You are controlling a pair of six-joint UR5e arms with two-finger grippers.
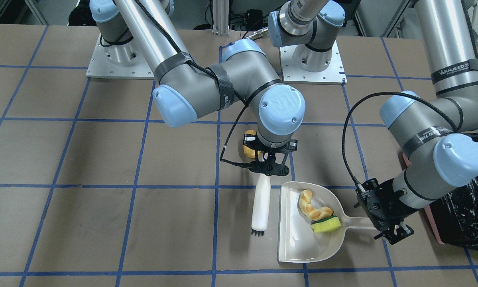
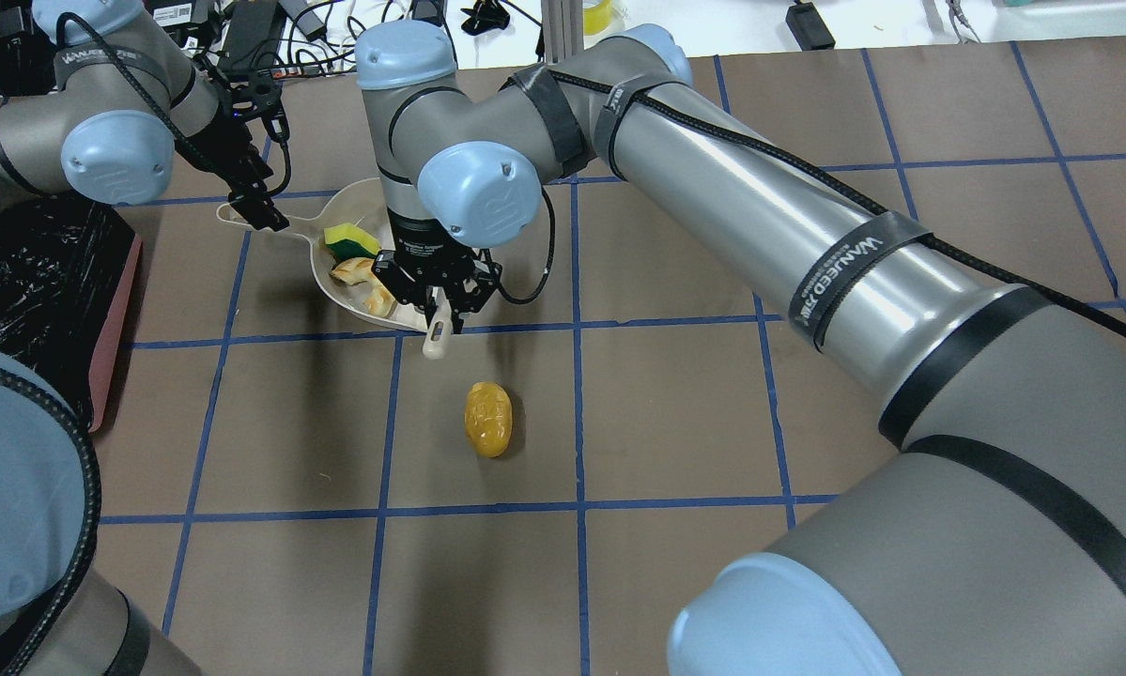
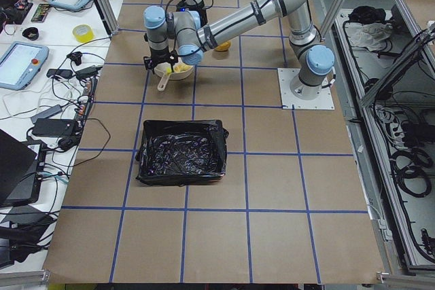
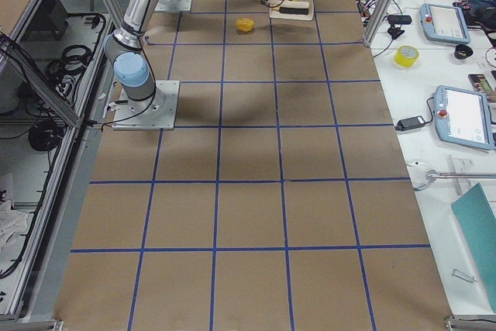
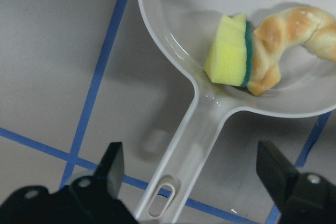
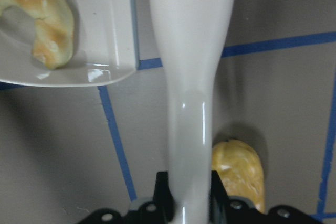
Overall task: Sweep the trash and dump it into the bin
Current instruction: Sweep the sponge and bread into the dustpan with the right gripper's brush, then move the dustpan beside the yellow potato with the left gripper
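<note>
The off-white dustpan (image 1: 302, 243) lies on the table and holds the croissant piece (image 1: 312, 207) and the yellow-green sponge (image 1: 325, 224). The potato-like lump (image 2: 488, 419) lies on the table apart from the dustpan, on the robot's side of it. My right gripper (image 1: 268, 167) is shut on the handle of a white brush (image 1: 260, 207), which points down beside the dustpan's open edge. My left gripper (image 5: 191, 169) is open, with its fingers on either side of the dustpan's handle (image 5: 184, 145), not touching it. The black-lined pink bin (image 2: 37, 272) sits to the left of the dustpan.
The brown table is marked with a grid of blue tape. Both arm bases (image 1: 312, 59) stand at the robot's side of the table. The right arm's wrist (image 2: 469, 192) hangs over the brush. Cables and gear lie beyond the table's far edge (image 2: 807, 38).
</note>
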